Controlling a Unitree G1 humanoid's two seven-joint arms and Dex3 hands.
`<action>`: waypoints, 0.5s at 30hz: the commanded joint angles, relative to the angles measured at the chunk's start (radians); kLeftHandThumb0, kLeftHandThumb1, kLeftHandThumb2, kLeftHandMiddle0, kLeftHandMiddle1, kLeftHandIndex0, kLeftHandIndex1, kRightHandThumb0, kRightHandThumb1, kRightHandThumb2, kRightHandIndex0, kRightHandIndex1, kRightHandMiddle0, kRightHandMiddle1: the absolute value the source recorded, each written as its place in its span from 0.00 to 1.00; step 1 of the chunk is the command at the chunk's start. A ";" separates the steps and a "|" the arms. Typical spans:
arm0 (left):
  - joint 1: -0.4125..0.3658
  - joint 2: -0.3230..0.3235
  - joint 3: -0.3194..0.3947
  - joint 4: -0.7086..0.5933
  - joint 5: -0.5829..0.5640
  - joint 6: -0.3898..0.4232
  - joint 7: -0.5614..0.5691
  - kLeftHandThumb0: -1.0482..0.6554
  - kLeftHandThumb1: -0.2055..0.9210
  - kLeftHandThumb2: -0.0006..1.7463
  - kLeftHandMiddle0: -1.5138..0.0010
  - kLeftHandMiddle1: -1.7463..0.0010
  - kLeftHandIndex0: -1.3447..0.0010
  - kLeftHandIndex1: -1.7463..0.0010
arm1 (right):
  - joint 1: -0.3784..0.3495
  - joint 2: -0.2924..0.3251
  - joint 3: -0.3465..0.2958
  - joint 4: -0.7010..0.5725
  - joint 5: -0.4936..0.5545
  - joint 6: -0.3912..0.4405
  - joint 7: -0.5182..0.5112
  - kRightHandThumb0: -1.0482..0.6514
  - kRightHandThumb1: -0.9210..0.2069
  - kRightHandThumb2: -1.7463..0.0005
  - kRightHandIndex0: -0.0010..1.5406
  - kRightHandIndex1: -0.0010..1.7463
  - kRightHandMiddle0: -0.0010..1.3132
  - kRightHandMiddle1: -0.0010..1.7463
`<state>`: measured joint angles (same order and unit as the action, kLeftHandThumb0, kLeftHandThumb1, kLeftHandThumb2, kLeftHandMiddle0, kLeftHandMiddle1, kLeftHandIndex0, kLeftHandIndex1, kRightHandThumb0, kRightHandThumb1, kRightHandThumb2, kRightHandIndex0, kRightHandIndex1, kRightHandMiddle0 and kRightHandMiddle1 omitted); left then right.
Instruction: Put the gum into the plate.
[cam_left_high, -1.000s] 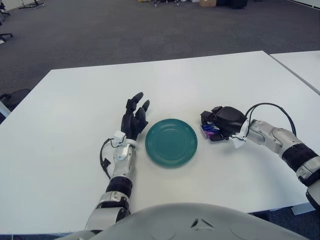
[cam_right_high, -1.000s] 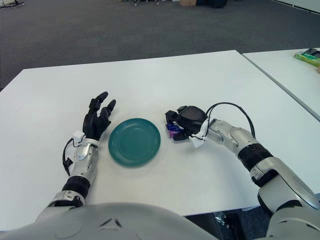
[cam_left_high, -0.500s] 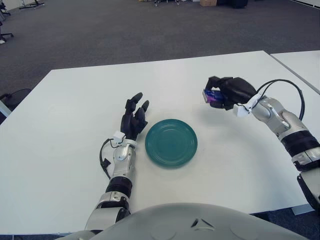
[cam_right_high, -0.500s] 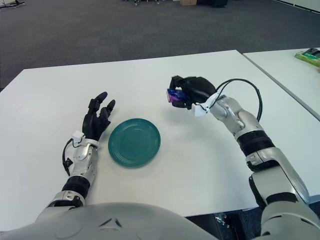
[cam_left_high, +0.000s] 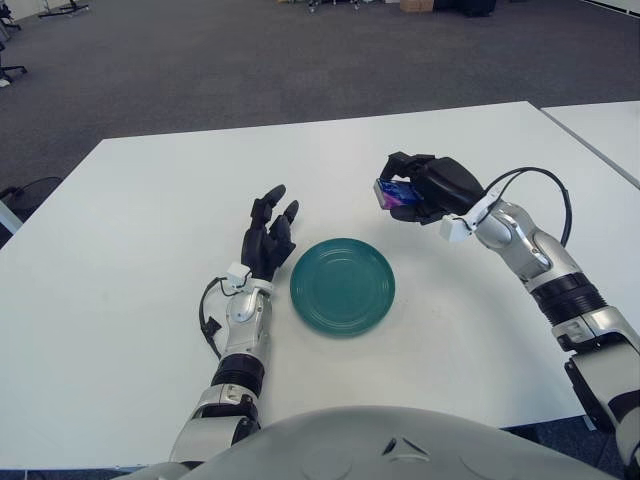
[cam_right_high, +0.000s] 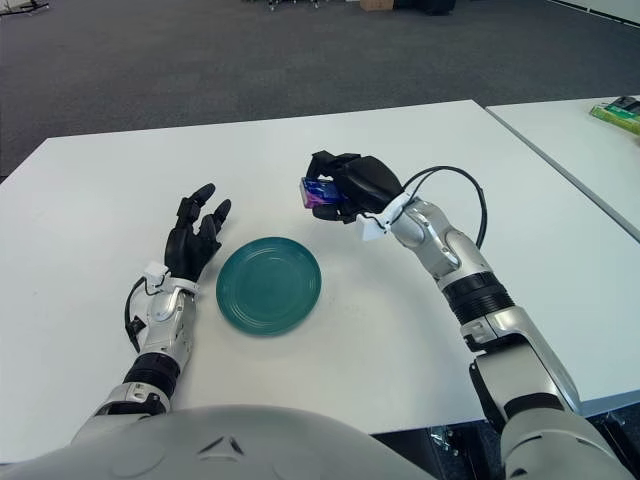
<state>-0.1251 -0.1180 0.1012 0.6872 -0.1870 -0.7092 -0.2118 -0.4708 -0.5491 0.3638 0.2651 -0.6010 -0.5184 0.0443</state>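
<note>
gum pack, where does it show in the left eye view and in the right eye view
Left eye view: the gum shows right of centre, gripped in the right hand, above and right of the plate's rim.
Right eye view: the same pack shows at mid-frame, above the plate's right edge.
Shared landmark: the green plate, with the idle left hand open at its left.

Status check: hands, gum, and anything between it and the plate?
Right hand shut on gum, held above table. Left hand open beside plate, on its left. Plate empty, path clear.
</note>
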 joint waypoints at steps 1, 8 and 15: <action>0.147 -0.110 0.001 0.093 -0.017 0.004 0.033 0.13 1.00 0.38 0.61 0.98 0.91 0.52 | 0.006 0.009 0.005 -0.038 -0.012 -0.006 0.027 0.36 0.00 0.69 0.73 1.00 0.64 1.00; 0.143 -0.108 -0.007 0.102 0.012 0.000 0.086 0.16 1.00 0.38 0.62 0.98 0.91 0.52 | 0.052 0.018 0.050 -0.074 -0.090 -0.068 -0.006 0.35 0.00 0.70 0.71 1.00 0.61 1.00; 0.149 -0.117 -0.014 0.091 0.012 -0.002 0.104 0.19 1.00 0.39 0.63 0.99 0.91 0.52 | 0.049 0.014 0.068 -0.094 -0.155 -0.095 -0.002 0.34 0.00 0.70 0.70 1.00 0.60 1.00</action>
<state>-0.1240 -0.1180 0.0905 0.6886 -0.1562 -0.7092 -0.1312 -0.4033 -0.5339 0.4327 0.1974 -0.7272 -0.6033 0.0488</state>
